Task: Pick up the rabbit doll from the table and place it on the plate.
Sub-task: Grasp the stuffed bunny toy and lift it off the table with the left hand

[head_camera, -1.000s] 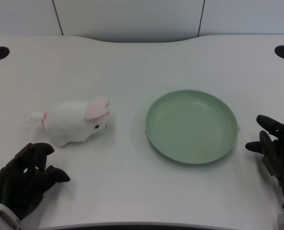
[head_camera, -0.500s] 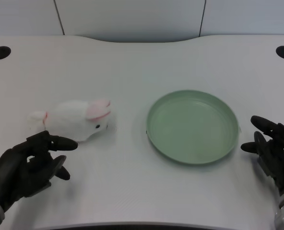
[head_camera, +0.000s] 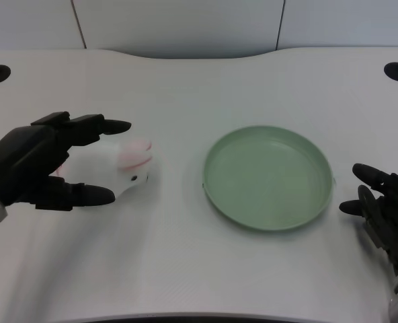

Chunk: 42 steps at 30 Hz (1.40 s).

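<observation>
White worktop (head_camera: 185, 269) fills the scene, with a pale panelled wall behind it and a dark round hole near each far corner.

Left arm: it enters from the left edge, only a sliver of silver forearm visible at the margin. The left hand (head_camera: 34, 165) is raised over the near-left part of the worktop, back of the hand toward the camera, reaching rightward across the rabbit doll (head_camera: 122, 168).

Hand state: the fingers (head_camera: 95, 126) are spread and extended over the far side of the doll, while the thumb (head_camera: 85, 196) lies along its near side. The doll sits in the gap between them. The digits are parted, not closed; from this angle I cannot confirm that they press on the plush, though the upper fingertips appear to be at or just above its back. The hand covers the doll's rear part, including the tail end.

Rabbit doll: white plush with pink ears and a small dark eye, lying on the worktop with its head toward the right. Only the head, ears and front of the body show past the hand. It rests on the surface, not lifted.

Plate (head_camera: 320, 168): round, pale green, shallow rim, flat on the worktop to the right of the doll and apart from it. Nothing lies in it.
</observation>
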{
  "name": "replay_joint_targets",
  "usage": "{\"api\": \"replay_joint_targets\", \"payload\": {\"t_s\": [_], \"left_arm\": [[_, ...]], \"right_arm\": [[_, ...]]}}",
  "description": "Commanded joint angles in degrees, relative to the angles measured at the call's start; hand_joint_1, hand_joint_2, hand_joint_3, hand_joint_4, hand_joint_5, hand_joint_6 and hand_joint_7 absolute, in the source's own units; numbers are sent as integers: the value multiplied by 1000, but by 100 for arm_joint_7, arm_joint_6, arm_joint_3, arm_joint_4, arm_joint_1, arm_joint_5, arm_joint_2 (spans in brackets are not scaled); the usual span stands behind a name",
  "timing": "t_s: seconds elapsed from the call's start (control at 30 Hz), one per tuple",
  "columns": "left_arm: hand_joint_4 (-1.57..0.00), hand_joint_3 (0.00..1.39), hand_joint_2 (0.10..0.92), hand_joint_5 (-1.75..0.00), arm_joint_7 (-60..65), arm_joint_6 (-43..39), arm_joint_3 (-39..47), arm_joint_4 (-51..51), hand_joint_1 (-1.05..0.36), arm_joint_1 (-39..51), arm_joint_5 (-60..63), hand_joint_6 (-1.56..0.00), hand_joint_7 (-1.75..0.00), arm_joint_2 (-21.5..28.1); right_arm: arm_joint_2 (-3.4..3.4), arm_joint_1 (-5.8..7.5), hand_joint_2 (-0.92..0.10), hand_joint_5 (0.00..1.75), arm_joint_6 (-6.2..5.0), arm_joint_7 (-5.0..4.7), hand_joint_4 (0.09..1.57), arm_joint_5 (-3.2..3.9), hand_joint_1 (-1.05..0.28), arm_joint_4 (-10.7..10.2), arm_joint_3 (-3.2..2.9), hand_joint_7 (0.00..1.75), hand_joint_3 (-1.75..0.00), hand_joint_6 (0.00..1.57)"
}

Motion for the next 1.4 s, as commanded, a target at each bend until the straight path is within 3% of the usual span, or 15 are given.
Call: {"api": "replay_joint_targets", "payload": {"t_s": [0.03, 0.1, 0.17, 0.23, 0.4, 0.53, 0.63, 0.77, 0.87, 1.0, 1.1, 1.2, 1.3, 1.4], "left_arm": [[1, 37, 916, -502, 170, 1, -165, -109, -813, -266, 341, -168, -165, 233], [1, 32, 919, -375, 224, 33, -336, -89, -844, -467, 639, -143, -129, 296], [1, 31, 921, -224, 198, 121, -524, -29, -892, -687, 900, -110, -87, 351], [1, 31, 921, -176, 140, 285, -724, 62, -929, -913, 1161, -107, -70, 385], [1, 23, 920, -19, -189, 788, -1225, 542, -1003, -1484, 1460, -32, -10, 326], [1, 10, 906, 0, -449, 1192, -1680, 1281, -1045, -2046, 1628, -1, 0, 149], [1, 2, 894, 1, -386, 1410, -2043, 2009, -1046, -2457, 1855, 1, 1, -45], [1, 1, 889, 1, 83, 1418, -2415, 3163, -1048, -2925, 2089, 1, 1, -311], [1, 3, 893, 1, 369, 1411, -2649, 4004, -1048, -3266, 2209, 1, 1, -487], [1, 0, 888, 1, 714, 1428, -2917, 4982, -1048, -3621, 2311, 1, 1, -752], [1, 4, 888, 1, 892, 1464, -3111, 5533, -1048, -3792, 2366, 1, 1, -948], [1, 9, 897, 1, 904, 1571, -3267, 5856, -1048, -3875, 2393, 1, 1, -1086], [1, 12, 907, 1, 989, 1678, -3423, 6032, -1048, -3901, 2472, 1, 1, -1183], [1, 7, 902, 1, 1167, 1746, -3489, 6153, -1048, -3841, 2444, 1, 1, -1284]], "right_arm": [[-37, 75, -921, 1004, 63, -120, 788, 21, -393, -81, -3, 332, -315, 873], [-52, 70, -921, 1008, 9, -91, 788, 27, -388, -38, -7, 336, -320, 874], [-79, 70, -921, 1013, -51, -110, 793, -11, -391, 7, 8, 335, -325, 870], [-86, 72, -921, 1016, -74, -73, 800, -1, -394, 27, -2, 334, -326, 867], [-91, 83, -921, 1001, -27, -52, 783, 30, -401, 6, -25, 333, -325, 865], [-85, 94, -921, 997, -19, 101, 783, 129, -411, -27, -70, 332, -319, 861], [-91, 113, -921, 997, -49, 65, 789, 103, -405, -47, -63, 336, -317, 865], [-104, 151, -921, 997, -200, -21, 789, 7, -381, -51, -14, 336, -327, 864], [-105, 164, -921, 1001, -291, 39, 785, 23, -376, -17, -19, 334, -340, 859], [-107, 170, -921, 1013, -385, 16, 787, -1, -388, 19, -12, 335, -341, 859], [-88, 186, -921, 1021, -337, 48, 789, 42, -399, 10, -33, 340, -337, 866], [-101, 226, -921, 1025, -378, 19, 786, 8, -396, 6, -17, 338, -340, 862], [-95, 253, -921, 1023, -410, 129, 791, 70, -387, 0, -45, 333, -342, 855], [-78, 284, -921, 1013, -451, 173, 788, 103, -385, -24, -65, 331, -336, 856]]}}
